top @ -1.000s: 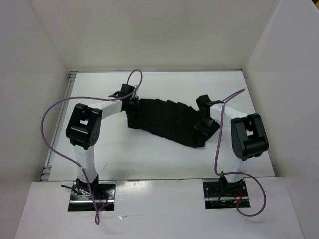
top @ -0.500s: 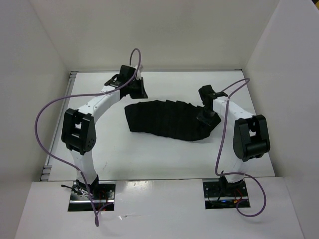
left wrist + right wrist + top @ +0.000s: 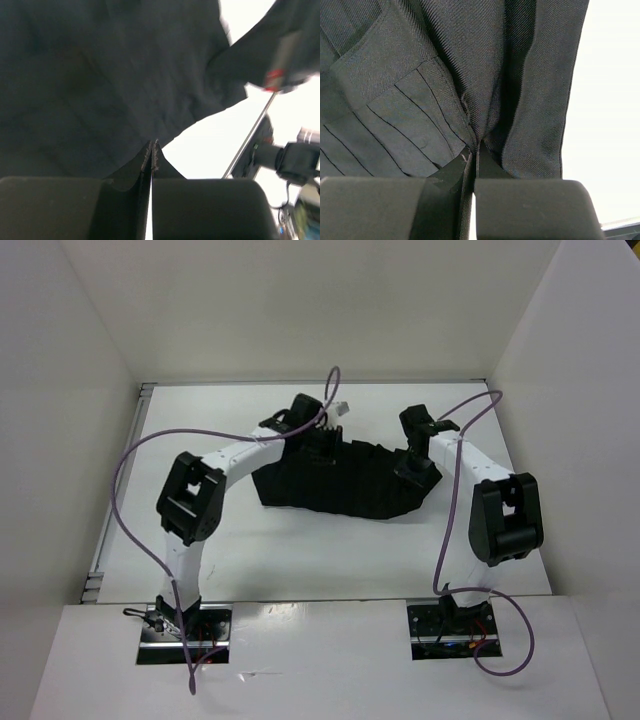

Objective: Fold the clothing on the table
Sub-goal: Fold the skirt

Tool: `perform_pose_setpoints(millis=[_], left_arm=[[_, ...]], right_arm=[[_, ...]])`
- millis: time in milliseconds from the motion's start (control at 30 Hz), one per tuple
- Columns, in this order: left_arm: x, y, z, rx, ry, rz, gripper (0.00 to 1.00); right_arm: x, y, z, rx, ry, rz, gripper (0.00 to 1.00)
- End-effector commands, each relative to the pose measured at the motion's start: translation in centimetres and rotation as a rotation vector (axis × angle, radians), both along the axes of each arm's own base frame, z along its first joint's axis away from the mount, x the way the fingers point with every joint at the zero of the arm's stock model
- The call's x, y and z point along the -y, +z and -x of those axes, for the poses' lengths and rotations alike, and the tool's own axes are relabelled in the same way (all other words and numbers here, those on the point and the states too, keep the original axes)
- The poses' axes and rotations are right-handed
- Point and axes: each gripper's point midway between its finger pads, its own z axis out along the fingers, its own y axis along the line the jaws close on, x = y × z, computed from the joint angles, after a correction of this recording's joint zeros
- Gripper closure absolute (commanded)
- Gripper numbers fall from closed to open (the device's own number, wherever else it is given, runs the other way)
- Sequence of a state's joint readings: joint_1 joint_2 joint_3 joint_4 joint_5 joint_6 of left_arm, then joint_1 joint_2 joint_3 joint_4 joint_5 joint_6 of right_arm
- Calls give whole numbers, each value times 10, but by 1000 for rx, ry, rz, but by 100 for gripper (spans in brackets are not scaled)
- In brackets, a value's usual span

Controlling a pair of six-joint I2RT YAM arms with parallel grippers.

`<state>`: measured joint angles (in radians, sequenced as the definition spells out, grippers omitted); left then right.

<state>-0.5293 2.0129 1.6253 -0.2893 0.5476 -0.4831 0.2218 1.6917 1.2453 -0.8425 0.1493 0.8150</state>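
Observation:
The clothing is a black pleated skirt lying across the middle of the white table. My left gripper hangs over its back edge, left of centre. In the left wrist view the jaws are shut, and the dark fabric lies beyond their tips. My right gripper is at the skirt's right end. It is shut, with folds of the twill cloth drawn in between the fingertips.
White upright walls enclose the table on three sides. Purple cables loop off both arms. The left elbow and right elbow stand high near the front. The table's metal rim and an arm base show in the left wrist view.
My left gripper left the skirt's left end, swung toward the back, then came right over the skirt's back edge. The skirt's upper left corner now slants inward. The right gripper barely shifted.

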Motion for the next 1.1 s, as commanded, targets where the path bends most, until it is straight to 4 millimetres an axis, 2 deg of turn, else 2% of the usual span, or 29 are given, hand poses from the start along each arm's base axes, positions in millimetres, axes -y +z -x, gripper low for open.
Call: perform_pose_setpoints(millis=[0, 100, 133, 167, 200, 233, 267, 300, 400, 433, 467, 500, 533, 567, 733, 833, 867, 967, 1067], left_arm=[[20, -20, 10, -58, -58, 13, 98], [23, -39, 12, -55, -45, -40, 100], [21, -43, 12, -58, -36, -52, 100], [19, -48, 13, -64, -29, -64, 100], [14, -62, 13, -78, -10, -96, 100], [11, -67, 14, -82, -2, -109, 100], [9, -71, 14, -81, 5, -118, 100], [5, -85, 15, -93, 19, -144, 100], [-3, -104, 16, -101, 43, -183, 100], [-7, -117, 20, -124, 56, -203, 100], [-8, -118, 18, -120, 64, -210, 100], [-13, -128, 19, -128, 78, -237, 100], [-13, -129, 18, -131, 92, -241, 100], [-17, -138, 21, -145, 97, -259, 100], [-29, -151, 12, -130, 176, -326, 100], [-51, -163, 5, -159, 248, -376, 100], [-55, -158, 0, -146, 267, -375, 100], [-71, -157, 0, -159, 302, -382, 100], [-76, -156, -1, -163, 313, -382, 100]], right_arm=[[2, 19, -12, 54, 2, 5, 100], [2, 15, -11, 42, 11, 10, 100], [3, 7, -8, 19, 11, 15, 82], [3, 7, -8, 19, 11, 15, 71], [3, 7, -8, 19, 11, 15, 63], [6, 5, -6, 13, 8, 28, 50], [5, 8, -7, 22, -1, 24, 46], [11, 15, -9, 48, -27, 27, 43], [25, 29, -7, 91, -72, 31, 32], [33, 33, -11, 111, -97, 28, 32], [38, 29, -7, 98, -109, 31, 31], [40, 27, -3, 91, -116, 21, 31], [43, 27, -4, 92, -133, 18, 31], [46, 20, 3, 66, -144, 15, 31], [62, 17, 11, 76, -210, 9, 28], [75, 13, 14, 92, -257, -14, 28], [78, 6, 19, 75, -273, -37, 28], [75, -12, 17, 51, -265, -87, 27], [69, -21, 7, 56, -245, -119, 26]])
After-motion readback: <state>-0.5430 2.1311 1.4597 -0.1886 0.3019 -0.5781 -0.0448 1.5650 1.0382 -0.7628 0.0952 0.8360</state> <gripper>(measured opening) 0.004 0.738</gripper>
